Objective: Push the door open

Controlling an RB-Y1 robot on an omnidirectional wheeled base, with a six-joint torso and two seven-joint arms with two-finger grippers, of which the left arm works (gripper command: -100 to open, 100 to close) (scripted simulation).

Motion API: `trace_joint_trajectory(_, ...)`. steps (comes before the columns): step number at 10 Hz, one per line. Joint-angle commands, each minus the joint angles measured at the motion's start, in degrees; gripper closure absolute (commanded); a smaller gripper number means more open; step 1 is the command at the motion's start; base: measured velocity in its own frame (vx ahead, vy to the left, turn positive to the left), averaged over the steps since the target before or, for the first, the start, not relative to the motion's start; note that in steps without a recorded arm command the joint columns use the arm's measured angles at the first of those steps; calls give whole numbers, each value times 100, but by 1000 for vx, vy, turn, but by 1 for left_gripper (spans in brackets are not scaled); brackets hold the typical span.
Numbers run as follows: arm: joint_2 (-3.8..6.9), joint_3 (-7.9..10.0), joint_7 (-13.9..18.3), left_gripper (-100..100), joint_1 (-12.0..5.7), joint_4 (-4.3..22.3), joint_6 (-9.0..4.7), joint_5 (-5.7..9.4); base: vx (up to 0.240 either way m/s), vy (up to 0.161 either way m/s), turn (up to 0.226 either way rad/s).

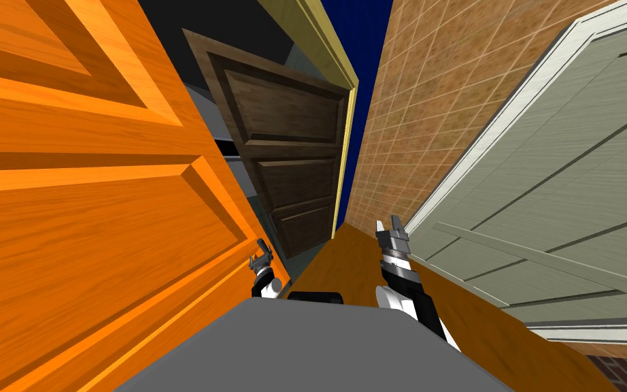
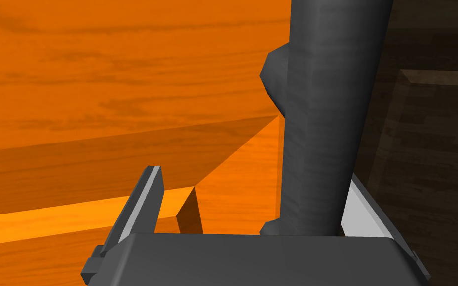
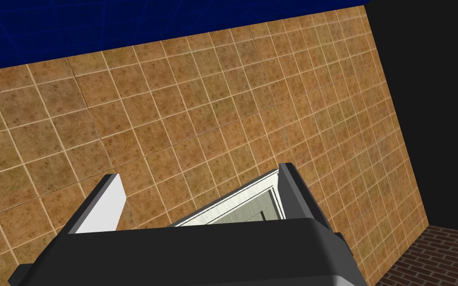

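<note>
Door [image 1: 88,224]: orange, wood-grained, with raised panels. It takes up the whole left side of the head view and stands close beside my left arm, with its lower edge meeting the floor.
Handle [image 2: 322,124]: a dark grey bar standing off the orange face. In the left wrist view it rises between the 2 fingers [image 2: 141,208], close against one and well apart from the other.
Left hand [image 1: 263,250]: low, just beside the door's lower panel. It is spread wide and clamps nothing, and the handle sits loose in the gap.
Right hand [image 1: 387,223]: forward on my right side, above the floor and well apart from the orange door. Its 2 fingers are spread and nothing is held between them.
Brown door [image 1: 292,156]: dark, with 3 panels, ahead past the orange door's far edge and next to a pale yellow frame [image 1: 343,136].
Grey-green door [image 1: 564,204]: on the right, set in a white frame.
Tiled wall [image 1: 414,122]: brown squares, between the yellow frame and the white frame.
Floor [image 1: 360,272]: orange-brown, running forward between the doors.
</note>
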Motion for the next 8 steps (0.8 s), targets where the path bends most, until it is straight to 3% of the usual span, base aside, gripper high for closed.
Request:
trace_joint_trajectory(1,175,164,0,100,78,182,-131,27,-22,22,-28)
trace_joint_trajectory(4,175,164,0,100,78,182,-131,27,-3,1,-4)
trace_joint_trajectory(5,175,164,0,100,78,73,-131,27,1,12,21)
trace_joint_trajectory(8,175,164,0,100,78,182,-131,27,6,-1,-7)
